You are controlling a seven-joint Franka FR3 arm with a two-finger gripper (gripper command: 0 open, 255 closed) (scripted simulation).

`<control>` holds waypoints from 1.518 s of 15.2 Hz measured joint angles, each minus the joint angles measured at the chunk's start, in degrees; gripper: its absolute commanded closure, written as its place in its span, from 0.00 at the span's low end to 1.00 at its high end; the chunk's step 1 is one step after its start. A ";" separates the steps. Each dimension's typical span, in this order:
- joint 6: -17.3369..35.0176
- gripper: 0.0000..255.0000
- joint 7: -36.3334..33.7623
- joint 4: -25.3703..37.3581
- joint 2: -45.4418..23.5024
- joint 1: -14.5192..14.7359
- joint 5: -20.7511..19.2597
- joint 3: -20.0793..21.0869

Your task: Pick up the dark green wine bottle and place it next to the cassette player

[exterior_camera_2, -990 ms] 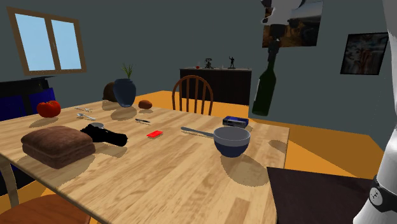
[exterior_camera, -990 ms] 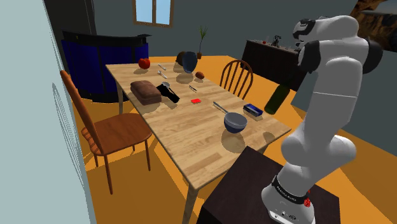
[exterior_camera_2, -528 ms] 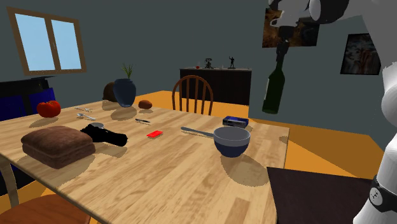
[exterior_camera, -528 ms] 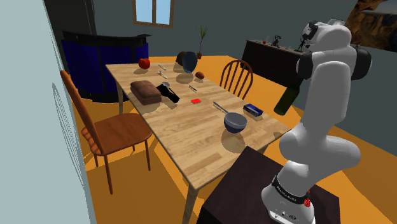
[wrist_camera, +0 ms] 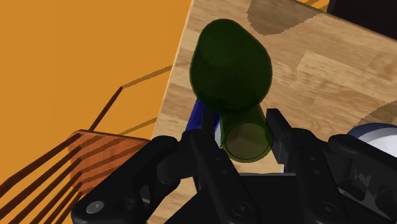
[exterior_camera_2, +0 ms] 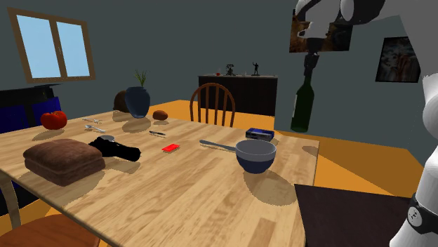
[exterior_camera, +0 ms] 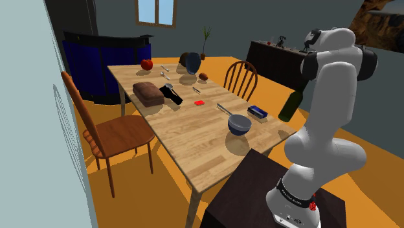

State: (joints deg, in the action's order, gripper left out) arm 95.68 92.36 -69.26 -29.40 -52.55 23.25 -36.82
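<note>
The dark green wine bottle hangs nearly upright in the air, neck up, with my gripper shut on its neck. In the shoulder view the bottle floats just off the table's far corner, beside my white arm. Along the hand, the black fingers of my gripper clasp the bottle by the neck, and its body points down over the table's edge. The cassette player is a small blue and black box lying near that edge. Part of the player shows blue under the bottle.
A dark blue bowl stands close to the cassette player, with a long utensil behind it. Mid-table lie a brown loaf, a black object and a red card. Wooden chairs flank the table.
The arm has turned and carried the bottle toward the second exterior view's right. The bottle tilted on the way, then swung back nearly upright and sank a little.
</note>
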 measured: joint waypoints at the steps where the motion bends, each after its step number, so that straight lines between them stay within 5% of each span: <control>1: 1.15 1.00 0.12 -1.71 0.52 0.56 -0.22 -0.09; 15: 8.06 1.00 1.45 -9.07 0.67 1.99 0.08 0.10; 16: 8.07 0.00 1.45 -9.08 0.67 1.99 0.08 0.10; 23: 7.03 0.00 1.41 -7.83 0.54 1.60 0.08 0.06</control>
State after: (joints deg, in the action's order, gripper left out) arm 102.71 93.77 -77.09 -28.86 -50.95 23.33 -36.76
